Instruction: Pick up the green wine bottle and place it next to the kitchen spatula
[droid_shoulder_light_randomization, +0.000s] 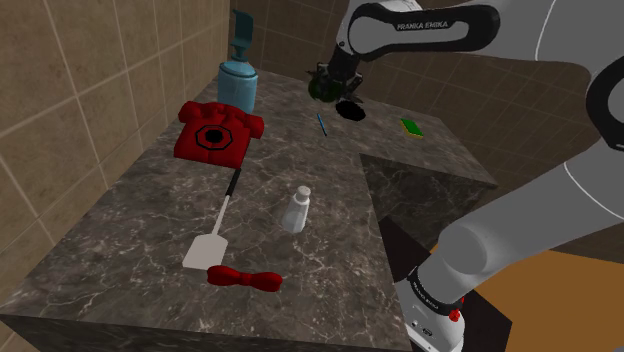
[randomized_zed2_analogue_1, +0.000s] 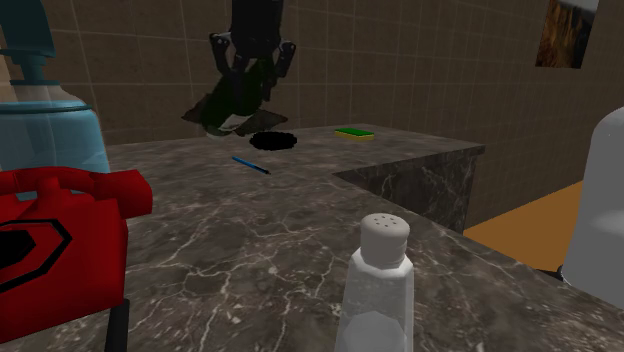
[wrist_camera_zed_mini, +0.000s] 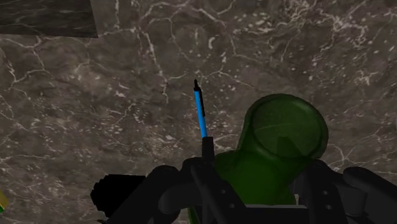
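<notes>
The dark green wine bottle (droid_shoulder_light_randomization: 324, 89) hangs tilted above the far end of the marble counter (droid_shoulder_light_randomization: 150, 215), clear of the surface. My black gripper (droid_shoulder_light_randomization: 336, 78) is shut on it. From the second exterior view the bottle (randomized_zed2_analogue_1: 230, 106) slants down out of the gripper (randomized_zed2_analogue_1: 250, 72). In the wrist view the fingers (wrist_camera_zed_mini: 210, 191) clasp the bottle (wrist_camera_zed_mini: 280, 140), whose round end faces the camera. The kitchen spatula (droid_shoulder_light_randomization: 208, 248), a white blade on a black handle, lies near the counter's front, far from the gripper.
A blue pen (droid_shoulder_light_randomization: 322, 124) and a black disc (droid_shoulder_light_randomization: 350, 110) lie under the bottle. A green sponge (droid_shoulder_light_randomization: 412, 127) is beyond them. A red telephone (droid_shoulder_light_randomization: 215, 130), a blue dispenser (droid_shoulder_light_randomization: 238, 75), a white shaker (droid_shoulder_light_randomization: 295, 210) and a red bow-shaped thing (droid_shoulder_light_randomization: 243, 277) stand around the spatula.
</notes>
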